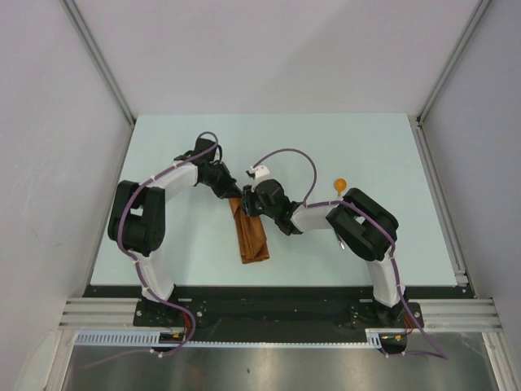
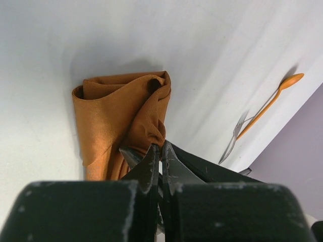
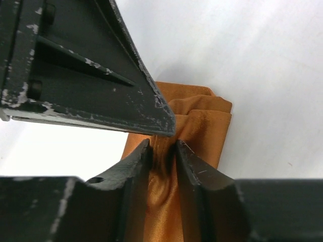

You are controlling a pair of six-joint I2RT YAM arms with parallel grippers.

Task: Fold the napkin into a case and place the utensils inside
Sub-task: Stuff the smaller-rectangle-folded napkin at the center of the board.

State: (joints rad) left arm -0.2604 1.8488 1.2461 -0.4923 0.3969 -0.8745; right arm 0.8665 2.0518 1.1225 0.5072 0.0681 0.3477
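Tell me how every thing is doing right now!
napkin, folded into a long strip, one end bunched up.
left gripper, shut on napkin's end.
right gripper, closing on napkin.
fork, lying loose on table.
spoon, lying by fork, untouched.

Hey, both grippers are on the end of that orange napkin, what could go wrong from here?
The left gripper pinches the napkin and the right gripper is closing on it at the same end, nearly touching: they could collide or pull the fold open. The spoon and fork lie beside the right arm, which might sweep them away.
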